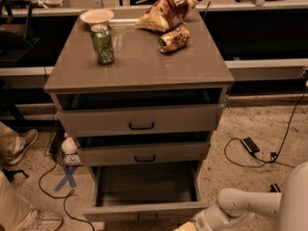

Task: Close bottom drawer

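Bottom drawer [144,210]: lowest of three in the cabinet [139,84], drawn far out toward the camera, with its small dark handle [147,219] on the short front panel; the middle drawer [144,153] and top drawer [139,120] above it sit slightly ajar. Pincer [185,227]: low before the cabinet, just in front of the bottom drawer's right end, largely cut off, so apart or together cannot be told. Tabletop [144,64] of the cabinet: green can [103,44], pale bowl [96,16], crumpled snack bag [166,12], tipped can [173,39].
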You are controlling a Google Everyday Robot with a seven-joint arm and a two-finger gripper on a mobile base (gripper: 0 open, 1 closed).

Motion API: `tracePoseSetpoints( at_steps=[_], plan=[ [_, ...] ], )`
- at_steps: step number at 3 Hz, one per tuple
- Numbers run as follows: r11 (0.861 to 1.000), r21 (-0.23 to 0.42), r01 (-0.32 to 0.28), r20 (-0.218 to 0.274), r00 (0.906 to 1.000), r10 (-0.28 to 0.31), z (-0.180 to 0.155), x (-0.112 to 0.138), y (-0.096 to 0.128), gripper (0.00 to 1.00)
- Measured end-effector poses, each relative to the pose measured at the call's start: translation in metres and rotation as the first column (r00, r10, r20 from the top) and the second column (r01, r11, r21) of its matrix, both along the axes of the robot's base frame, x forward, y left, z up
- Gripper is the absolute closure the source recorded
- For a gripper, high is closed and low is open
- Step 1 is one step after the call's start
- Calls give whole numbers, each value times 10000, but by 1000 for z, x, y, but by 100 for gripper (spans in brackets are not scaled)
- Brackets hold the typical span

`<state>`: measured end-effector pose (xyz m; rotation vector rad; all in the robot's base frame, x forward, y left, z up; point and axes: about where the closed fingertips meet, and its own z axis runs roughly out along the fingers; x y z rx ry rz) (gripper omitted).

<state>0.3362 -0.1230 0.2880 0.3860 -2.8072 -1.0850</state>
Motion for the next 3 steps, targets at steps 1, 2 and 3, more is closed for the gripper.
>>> tracePoseSetpoints(
  at_steps=[1, 2, 3],
  plan=[
    [9995, 198, 231, 58, 9997, -232, -52, 26, -1, 2],
    [9995, 271, 160, 256, 9995, -167, -88, 59, 12, 25],
    [10000, 20, 62, 373, 9993, -63, -125, 94, 26, 48]
  ],
)
